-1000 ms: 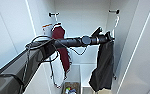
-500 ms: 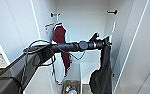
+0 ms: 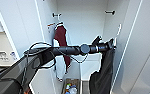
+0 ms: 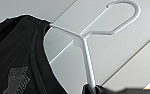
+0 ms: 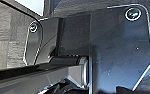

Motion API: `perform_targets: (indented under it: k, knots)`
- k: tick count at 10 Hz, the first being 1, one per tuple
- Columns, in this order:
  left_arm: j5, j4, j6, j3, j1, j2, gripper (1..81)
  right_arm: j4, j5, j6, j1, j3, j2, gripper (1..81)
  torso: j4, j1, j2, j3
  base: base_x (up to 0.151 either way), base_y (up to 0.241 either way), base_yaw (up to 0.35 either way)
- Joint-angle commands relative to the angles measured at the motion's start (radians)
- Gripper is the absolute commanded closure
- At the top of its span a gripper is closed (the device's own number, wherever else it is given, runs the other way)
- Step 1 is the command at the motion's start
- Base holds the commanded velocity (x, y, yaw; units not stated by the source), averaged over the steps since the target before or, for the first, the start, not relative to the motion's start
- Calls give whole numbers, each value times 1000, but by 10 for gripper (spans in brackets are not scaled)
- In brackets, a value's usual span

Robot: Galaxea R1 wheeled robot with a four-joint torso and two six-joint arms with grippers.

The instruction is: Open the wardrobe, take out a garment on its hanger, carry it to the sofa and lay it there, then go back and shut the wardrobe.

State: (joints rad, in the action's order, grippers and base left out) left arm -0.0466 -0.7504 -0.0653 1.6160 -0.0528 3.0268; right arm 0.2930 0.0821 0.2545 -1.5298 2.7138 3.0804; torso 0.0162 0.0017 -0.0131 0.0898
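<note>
Head view: left hand (image 3: 111, 46) apparently grips hanger (image 4: 91, 42), garment (image 3: 102, 72) dangling.

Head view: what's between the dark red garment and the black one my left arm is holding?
Bare white back wall of the wardrobe; only the left arm crosses it, from the dark red garment to the black garment.

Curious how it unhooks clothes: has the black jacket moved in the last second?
Yes. The black garment on its hanger has sunk slightly lower, away from the rail bracket above it.
</note>
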Motion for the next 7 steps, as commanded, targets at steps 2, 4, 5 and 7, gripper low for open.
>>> perform_targets:
  k: [2,4,5,7]
  knots:
    - [-53,37,13,-89,-144,-43,811,-2,-42,-3,38,-8,8,10,0,0,0,0,-103,0,0]
    - [-78,71,10,-152,-130,-72,811,-2,-42,-3,39,-8,8,10,0,0,0,0,-95,0,0]
    - [-93,79,7,-174,-129,-84,811,-3,-42,-3,38,-7,8,10,0,0,0,0,-85,0,0]
    - [-102,80,9,-212,-127,-106,811,-3,-42,-3,38,-7,8,10,0,0,0,0,-85,0,0]
